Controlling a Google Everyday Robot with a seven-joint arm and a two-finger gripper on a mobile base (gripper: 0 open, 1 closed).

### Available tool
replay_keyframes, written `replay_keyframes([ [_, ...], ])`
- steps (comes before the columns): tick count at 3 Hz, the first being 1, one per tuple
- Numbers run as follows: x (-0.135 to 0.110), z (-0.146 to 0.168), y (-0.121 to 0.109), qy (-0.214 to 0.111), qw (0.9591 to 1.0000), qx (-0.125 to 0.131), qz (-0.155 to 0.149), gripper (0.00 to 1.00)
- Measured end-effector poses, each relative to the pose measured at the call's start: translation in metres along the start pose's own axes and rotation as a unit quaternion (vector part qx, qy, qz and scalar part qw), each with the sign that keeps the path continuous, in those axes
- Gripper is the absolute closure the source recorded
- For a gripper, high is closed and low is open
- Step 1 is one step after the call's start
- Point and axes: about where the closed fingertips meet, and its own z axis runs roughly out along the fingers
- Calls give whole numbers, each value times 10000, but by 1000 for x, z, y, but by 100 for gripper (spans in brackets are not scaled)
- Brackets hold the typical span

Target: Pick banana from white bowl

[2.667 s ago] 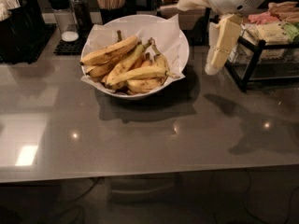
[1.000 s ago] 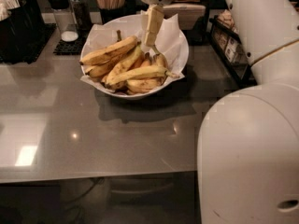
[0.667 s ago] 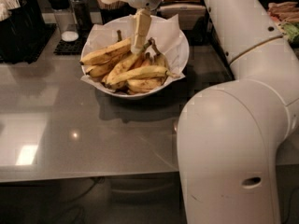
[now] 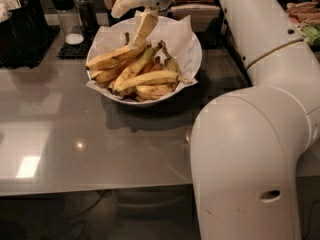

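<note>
The white bowl (image 4: 198, 59), lined with crinkled white paper, stands at the back middle of the grey table and holds a pile of yellow bananas. The banana (image 4: 110, 59), long, barely curved and brown-speckled, lies on the left top of the pile. My gripper (image 4: 127, 29) hangs over the back left of the bowl and is open. Its lower fingertip (image 4: 138, 40) reaches down to the banana's right end. I cannot tell whether it touches. The other finger points down and to the left, away from the pile. Nothing is held.
My own arm (image 4: 250, 134) fills the right side, from the near edge to above the bowl. A glass shaker (image 4: 67, 16) and a black holder (image 4: 20, 29) stand at the back left. Containers line the back edge. The grey table (image 4: 90, 149) has bare surface in front.
The arm has swung in from the right across the bowl. The gripper has moved left and down until its lower finger is at the long banana's end.
</note>
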Motion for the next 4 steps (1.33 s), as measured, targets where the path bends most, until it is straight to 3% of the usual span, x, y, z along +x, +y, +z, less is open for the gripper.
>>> replay_keyframes([
  [2,2,7,-3,-98,9999,72,99,29],
  [4,4,28,0,-468,9984,126,306,28],
])
